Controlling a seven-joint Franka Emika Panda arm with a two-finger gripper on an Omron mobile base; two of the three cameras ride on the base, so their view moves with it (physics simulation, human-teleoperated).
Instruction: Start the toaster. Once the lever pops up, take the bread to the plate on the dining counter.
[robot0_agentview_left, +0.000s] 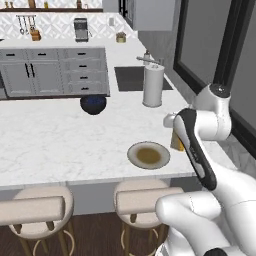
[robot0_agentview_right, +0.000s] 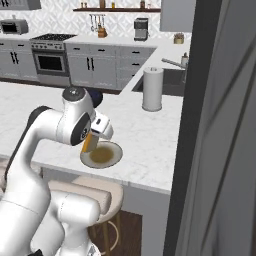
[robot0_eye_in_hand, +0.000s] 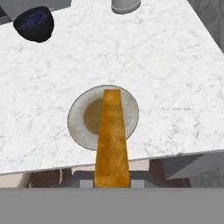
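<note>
My gripper is shut on the bread, an orange-tan slice that hangs from the jaws high above the dining counter. The round grey plate with a brown centre lies near the counter's front edge. In the left base view the bread peeks out behind my forearm, just right of the plate. Looking along the hand, the bread runs from the gripper out over the plate. A boxy grey appliance far back by the stove may be the toaster; I cannot tell.
A white paper towel roll stands by the dark inset sink. A dark blue bowl sits further back on the counter. Two tan-cushioned stools stand under the front edge. A dark pillar rises at the right.
</note>
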